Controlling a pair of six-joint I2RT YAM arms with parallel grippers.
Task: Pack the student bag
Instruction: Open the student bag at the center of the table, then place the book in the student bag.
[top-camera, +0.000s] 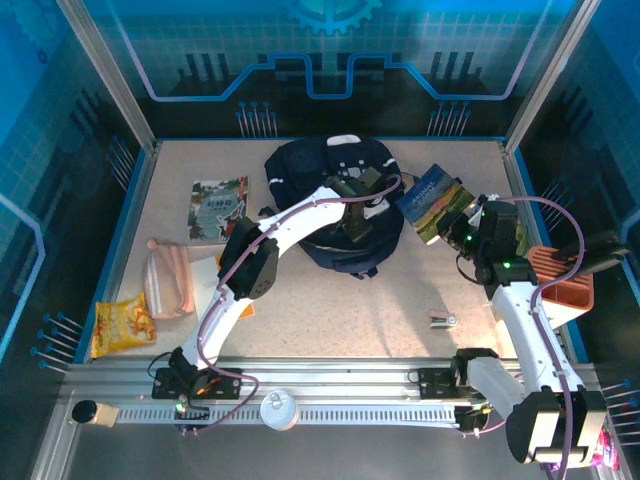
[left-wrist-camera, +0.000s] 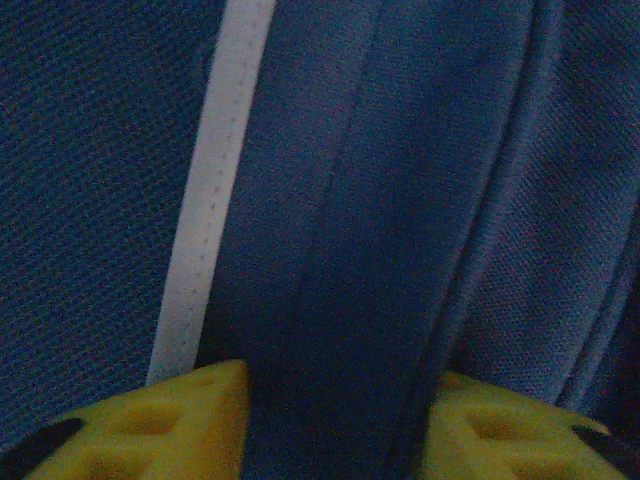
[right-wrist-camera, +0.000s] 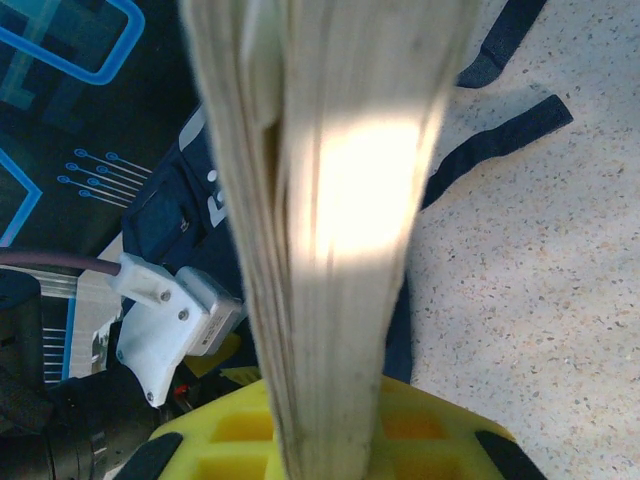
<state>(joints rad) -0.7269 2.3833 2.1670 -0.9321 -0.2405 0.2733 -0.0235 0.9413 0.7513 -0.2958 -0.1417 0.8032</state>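
Navy student bag (top-camera: 300, 170) (white-striped).

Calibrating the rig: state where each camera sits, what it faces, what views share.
Top external: above, behind the arms, looking down at speckled table, dark navy striped fabric backpack.
Left wrist: against backpack; yellow fingers flank a fold.
Right wrist: along thick paper book's page edge, right gripper shut on it.
Shared: all show the backpack.

The speckled table (top-camera: 390, 300) carried the student bag (top-camera: 305, 165), with a booklet (top-camera: 219, 208), striped pouch (top-camera: 168, 282) and yellow snack packet (top-camera: 122, 326) lying left of the bag.
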